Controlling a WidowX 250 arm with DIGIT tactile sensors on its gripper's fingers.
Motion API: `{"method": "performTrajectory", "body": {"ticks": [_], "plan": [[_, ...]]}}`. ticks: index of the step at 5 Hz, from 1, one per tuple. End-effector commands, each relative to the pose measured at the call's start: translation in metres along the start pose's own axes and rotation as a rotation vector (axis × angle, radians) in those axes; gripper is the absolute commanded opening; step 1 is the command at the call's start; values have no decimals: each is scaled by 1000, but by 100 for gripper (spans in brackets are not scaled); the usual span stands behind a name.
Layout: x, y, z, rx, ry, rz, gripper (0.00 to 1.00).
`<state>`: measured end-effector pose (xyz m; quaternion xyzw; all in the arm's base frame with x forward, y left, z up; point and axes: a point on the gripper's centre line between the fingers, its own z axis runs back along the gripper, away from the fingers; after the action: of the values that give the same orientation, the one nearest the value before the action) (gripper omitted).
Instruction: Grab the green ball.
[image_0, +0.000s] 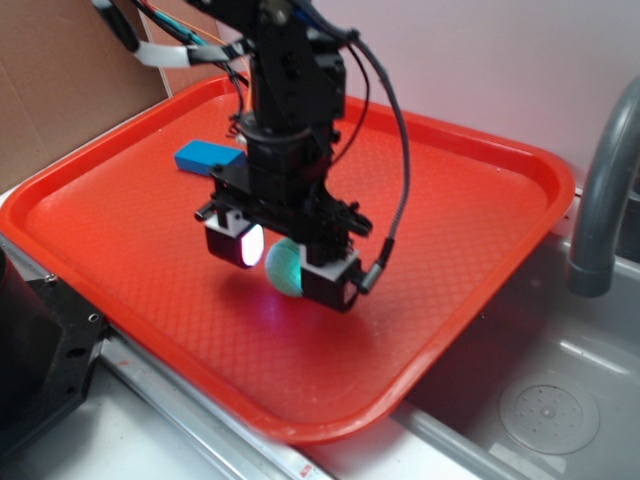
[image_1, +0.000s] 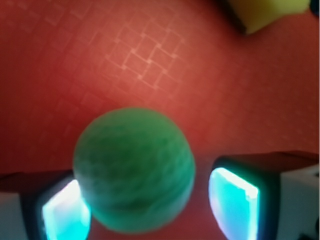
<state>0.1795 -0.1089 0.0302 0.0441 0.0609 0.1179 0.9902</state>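
Observation:
The green ball (image_0: 284, 272) (image_1: 134, 170), muted green and dimpled, lies on the red tray (image_0: 470, 230) between the fingers of my gripper (image_0: 285, 264) (image_1: 150, 207). The gripper is open and points down over the tray's middle. In the wrist view the left glowing pad (image_1: 65, 212) touches or nearly touches the ball's side. A strip of red tray shows between the ball and the right pad (image_1: 234, 202). Whether the ball rests on the tray or hangs just above it is unclear.
A blue rectangular block (image_0: 208, 157) lies on the tray behind the arm. A yellow sponge (image_1: 270, 12) shows at the wrist view's top right. A grey faucet (image_0: 600, 200) and sink drain (image_0: 548, 410) are right of the tray. Cardboard stands at back left.

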Motion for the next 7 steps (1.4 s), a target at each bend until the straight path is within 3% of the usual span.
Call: {"method": "performTrajectory", "body": {"ticks": [1, 2, 4, 5, 7], "plan": [[-9, 3, -2, -30, -19, 26, 0], [-14, 9, 5, -41, -47, 47, 0], [6, 33, 51, 28, -173, 13, 0], [13, 52, 78, -8, -236, 8, 0], [22, 123, 128, -141, -241, 4, 0]]}}
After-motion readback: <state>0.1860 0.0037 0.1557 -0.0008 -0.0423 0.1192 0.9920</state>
